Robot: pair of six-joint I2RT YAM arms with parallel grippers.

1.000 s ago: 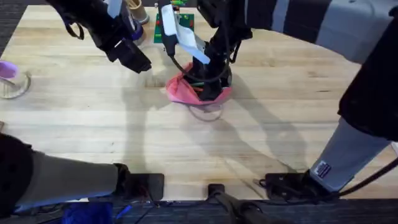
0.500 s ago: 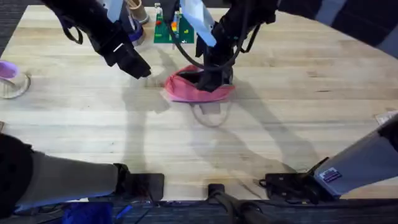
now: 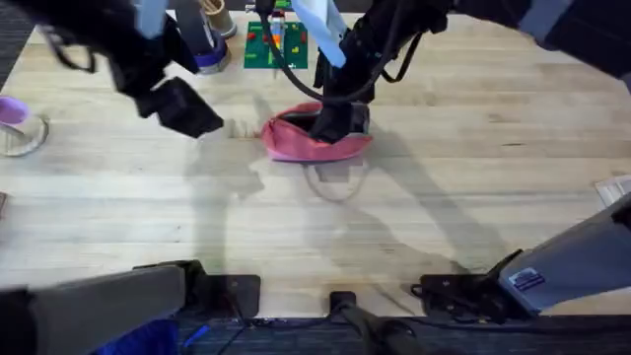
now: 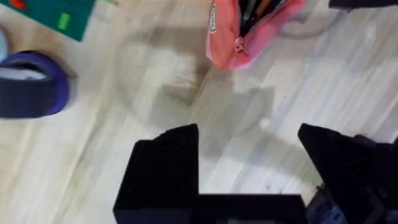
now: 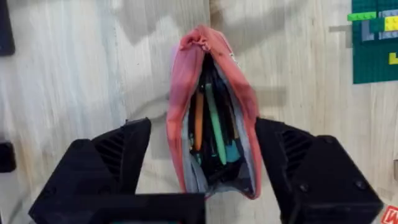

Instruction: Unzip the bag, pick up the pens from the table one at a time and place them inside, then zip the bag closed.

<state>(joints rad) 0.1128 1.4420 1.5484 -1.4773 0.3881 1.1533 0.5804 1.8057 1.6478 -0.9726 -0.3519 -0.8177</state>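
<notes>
Pink bag (image 3: pixel 315 143); pale plank-grained table (image 3: pixel 473 187); black hands.

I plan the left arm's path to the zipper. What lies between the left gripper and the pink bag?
Nothing: the left wrist view shows bare table between the open left gripper and the bag. The overhead view agrees.

No legible text, seemingly.
</notes>
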